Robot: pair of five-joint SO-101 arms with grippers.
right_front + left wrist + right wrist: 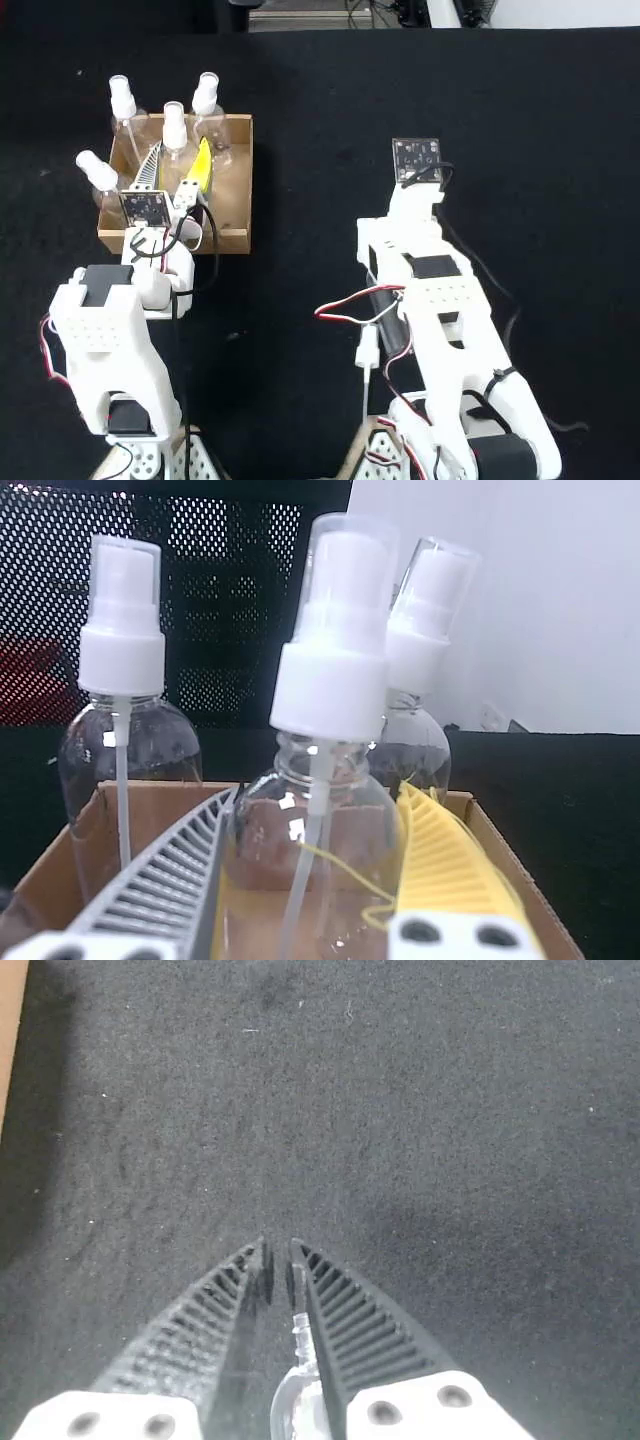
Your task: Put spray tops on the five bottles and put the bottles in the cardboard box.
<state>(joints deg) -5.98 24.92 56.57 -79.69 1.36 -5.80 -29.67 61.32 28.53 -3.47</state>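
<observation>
The middle bottle stands upright in the cardboard box with its spray top on. The left gripper holds it, a grey finger and a yellow finger pressed to either side of its body.

It looks empty, thin-walled and clear, so I judge it light, smooth, easily dented and top-heavy. The best hold is low on the body, below the shoulder, with a gentle squeeze. The top's clear cap may pull off.

Three other topped bottles stand close around it in the box, so there is little room to tip.

Well apart, over the black bench, the right gripper has its fingers closed on nothing, above a small clear piece. I cannot tell what it is.
</observation>
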